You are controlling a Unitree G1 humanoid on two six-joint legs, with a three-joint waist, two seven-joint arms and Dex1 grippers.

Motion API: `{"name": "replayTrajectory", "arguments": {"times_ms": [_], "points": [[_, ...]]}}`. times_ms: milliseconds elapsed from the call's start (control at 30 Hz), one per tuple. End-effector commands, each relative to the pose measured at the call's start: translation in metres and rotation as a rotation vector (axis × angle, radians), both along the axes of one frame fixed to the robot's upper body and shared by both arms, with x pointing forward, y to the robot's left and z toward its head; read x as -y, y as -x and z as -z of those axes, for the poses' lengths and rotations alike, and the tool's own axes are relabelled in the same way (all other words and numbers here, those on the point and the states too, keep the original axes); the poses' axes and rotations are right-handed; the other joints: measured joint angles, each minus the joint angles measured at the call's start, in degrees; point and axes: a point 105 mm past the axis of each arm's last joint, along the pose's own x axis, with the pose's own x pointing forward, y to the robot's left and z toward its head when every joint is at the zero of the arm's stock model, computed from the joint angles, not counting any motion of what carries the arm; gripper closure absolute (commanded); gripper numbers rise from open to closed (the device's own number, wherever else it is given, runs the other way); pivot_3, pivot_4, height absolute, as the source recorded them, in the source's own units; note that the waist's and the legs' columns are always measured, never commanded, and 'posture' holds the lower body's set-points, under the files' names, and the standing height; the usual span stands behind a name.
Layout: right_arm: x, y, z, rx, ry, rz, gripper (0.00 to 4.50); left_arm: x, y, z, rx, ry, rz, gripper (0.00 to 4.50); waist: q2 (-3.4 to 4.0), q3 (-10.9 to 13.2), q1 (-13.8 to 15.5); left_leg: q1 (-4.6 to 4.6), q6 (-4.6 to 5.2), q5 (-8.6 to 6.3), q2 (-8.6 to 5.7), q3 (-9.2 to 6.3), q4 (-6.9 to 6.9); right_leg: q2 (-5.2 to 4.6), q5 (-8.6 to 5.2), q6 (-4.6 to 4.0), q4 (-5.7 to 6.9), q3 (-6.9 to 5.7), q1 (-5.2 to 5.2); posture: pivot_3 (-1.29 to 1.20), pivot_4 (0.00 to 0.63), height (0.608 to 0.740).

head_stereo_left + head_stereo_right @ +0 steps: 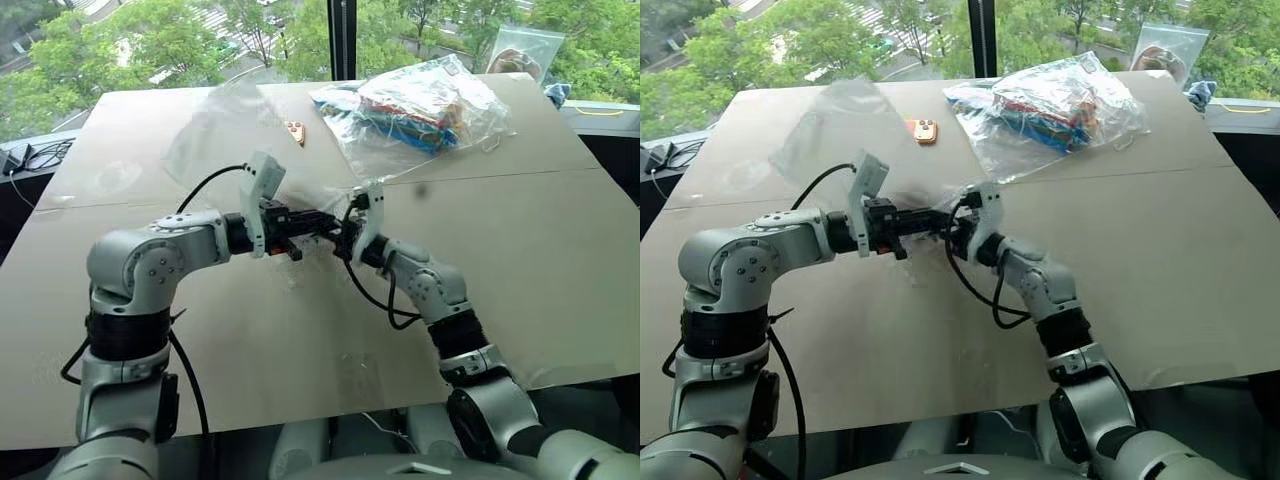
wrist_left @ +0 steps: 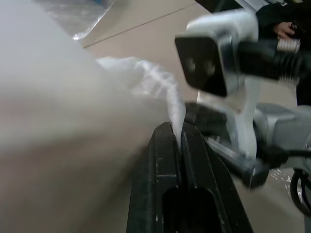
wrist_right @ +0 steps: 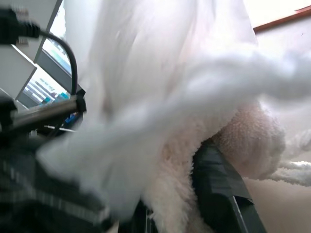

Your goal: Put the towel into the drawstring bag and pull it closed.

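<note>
The thin, translucent white drawstring bag (image 1: 225,125) hangs above the middle of the brown table (image 1: 520,260), its gathered edge pinched in the left gripper (image 2: 181,141). The fluffy white towel (image 3: 243,138) is clamped in the right gripper (image 1: 340,232), right against the bag. At the table's far right lies a clear plastic bag of colourful items (image 1: 420,105).

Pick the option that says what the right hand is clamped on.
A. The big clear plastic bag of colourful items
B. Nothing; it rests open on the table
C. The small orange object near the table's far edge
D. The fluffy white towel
D. In the right wrist view the right hand's black finger presses against the fluffy white towel, with the translucent drawstring bag draped over it.
</note>
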Motion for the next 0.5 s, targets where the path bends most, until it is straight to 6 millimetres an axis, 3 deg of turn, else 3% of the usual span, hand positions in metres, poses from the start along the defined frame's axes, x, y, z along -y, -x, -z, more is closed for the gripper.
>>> {"name": "replayTrajectory", "arguments": {"times_ms": [33,133,333,433,500], "points": [[-0.013,-0.008,-0.035,0.06,-0.117,0.016,4.49,0.004,0.013,-0.004,0.007,0.004,0.054,4.5,0.01,0.0,0.0,0.0,0.0,0.0,0.0,0.0,-0.01,0.0,0.0,0.0,0.01,0.0,0.0,0.0,0.15,0.74],[0.0,-0.022,-0.043,-0.051,-0.275,0.053,4.49,-0.003,0.013,-0.001,0.007,-0.007,0.019,4.5,0.01,0.0,0.0,0.01,-0.02,0.01,0.02,0.01,-0.02,0.0,0.0,-0.01,0.02,0.01,0.0,0.0,0.15,0.74],[0.005,-0.011,-0.034,-0.075,-0.285,-0.024,4.49,-0.023,-0.011,-0.012,0.06,0.041,-0.147,4.5,0.02,0.0,0.0,-0.01,0.0,0.0,0.02,0.02,-0.02,0.01,0.0,-0.01,0.0,0.02,-0.01,0.0,0.15,0.74],[0.006,-0.013,-0.035,-0.085,-0.292,-0.022,4.49,-0.011,-0.006,-0.014,0.05,0.07,-0.095,4.5,0.02,0.0,0.0,-0.01,0.0,0.0,0.02,0.01,-0.02,0.01,0.0,-0.01,0.01,0.0,-0.01,0.0,0.15,0.74],[-0.003,-0.01,-0.04,-0.094,-0.316,-0.048,4.49,0.014,0.005,-0.024,0.007,0.175,0.008,4.5,0.01,0.0,0.2,-0.03,-0.01,0.01,0.0,0.02,-0.01,-0.02,0.0,-0.01,-0.01,0.02,0.0,0.0,0.15,0.74]]}}
